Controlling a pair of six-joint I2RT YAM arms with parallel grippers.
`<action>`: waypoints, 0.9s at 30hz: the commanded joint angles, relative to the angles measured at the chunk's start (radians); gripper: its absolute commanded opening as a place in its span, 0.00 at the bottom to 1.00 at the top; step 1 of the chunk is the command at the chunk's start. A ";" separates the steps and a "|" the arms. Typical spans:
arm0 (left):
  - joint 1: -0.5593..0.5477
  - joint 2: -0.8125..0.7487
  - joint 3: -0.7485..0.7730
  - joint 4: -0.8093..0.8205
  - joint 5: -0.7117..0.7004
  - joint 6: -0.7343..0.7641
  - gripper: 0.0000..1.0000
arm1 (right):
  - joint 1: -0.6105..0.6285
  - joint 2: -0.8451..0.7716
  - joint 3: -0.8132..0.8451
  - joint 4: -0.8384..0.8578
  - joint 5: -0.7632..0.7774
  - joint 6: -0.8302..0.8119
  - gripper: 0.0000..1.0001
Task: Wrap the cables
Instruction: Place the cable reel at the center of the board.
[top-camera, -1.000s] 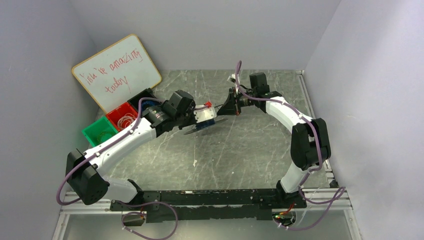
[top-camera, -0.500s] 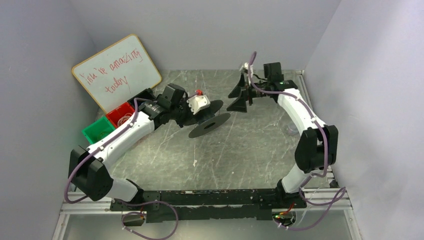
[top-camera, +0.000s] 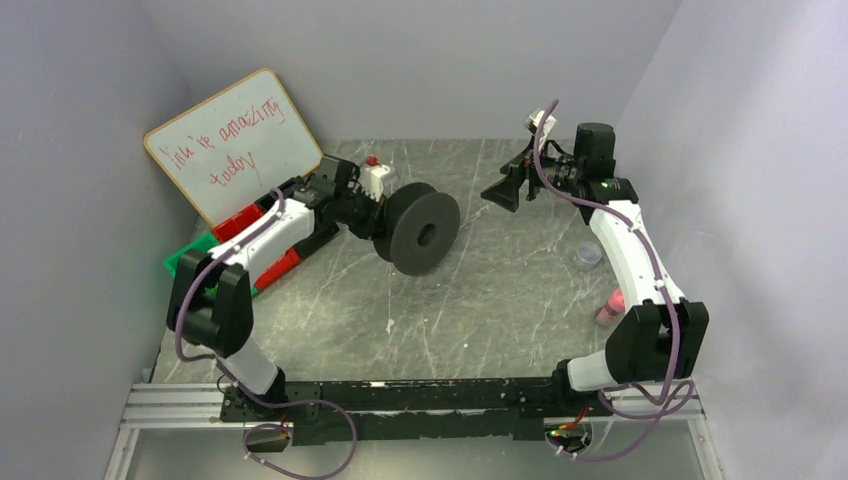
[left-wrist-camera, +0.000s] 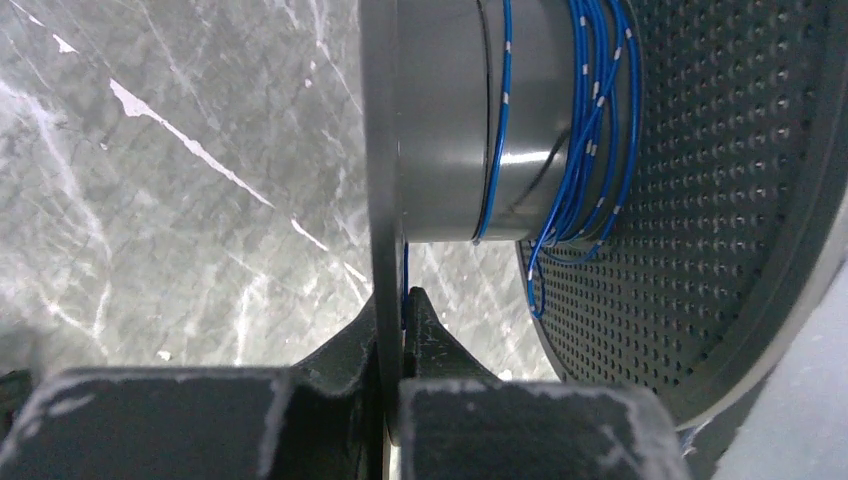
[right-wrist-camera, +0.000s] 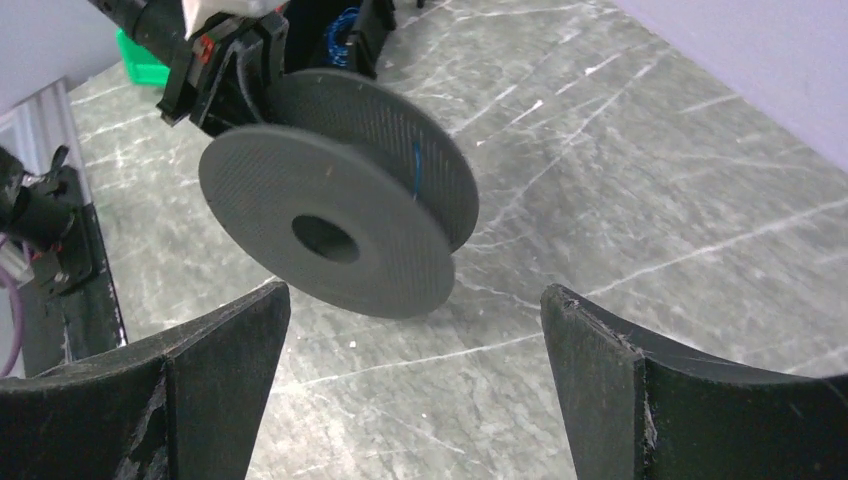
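A dark grey spool (top-camera: 420, 232) stands on edge over the table's middle. The cables (left-wrist-camera: 585, 120), thin blue wire, are wound in loose turns round its hub (left-wrist-camera: 450, 120). My left gripper (left-wrist-camera: 390, 320) is shut on the spool's thin flange (left-wrist-camera: 380, 150), and one blue strand runs down between the flange and one finger. In the top view the left gripper (top-camera: 385, 215) sits at the spool's left side. My right gripper (top-camera: 500, 190) hangs open to the spool's right, apart from it. In its wrist view the right gripper (right-wrist-camera: 415, 292) holds nothing, with the spool (right-wrist-camera: 330, 235) and a blue strand (right-wrist-camera: 417, 170) ahead.
A whiteboard (top-camera: 235, 140) leans in the back left corner. Red (top-camera: 240, 225) and green (top-camera: 185, 265) bins sit under the left arm. A small clear cup (top-camera: 588, 257) and a pink object (top-camera: 610, 305) lie near the right arm. Walls close in on both sides.
My right gripper has opened, let go and drawn back to the right. The left arm has come lower and twisted its wrist, turning the spool from lying flat to standing on edge.
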 joint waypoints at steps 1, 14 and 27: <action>0.112 0.058 0.057 0.199 0.330 -0.262 0.02 | -0.007 -0.067 -0.067 0.103 0.120 0.112 0.99; 0.152 0.301 0.061 0.433 0.419 -0.675 0.02 | -0.048 -0.122 -0.203 0.242 0.094 0.228 0.99; 0.128 0.441 0.081 0.458 0.371 -0.752 0.05 | -0.092 -0.116 -0.238 0.277 0.073 0.236 0.99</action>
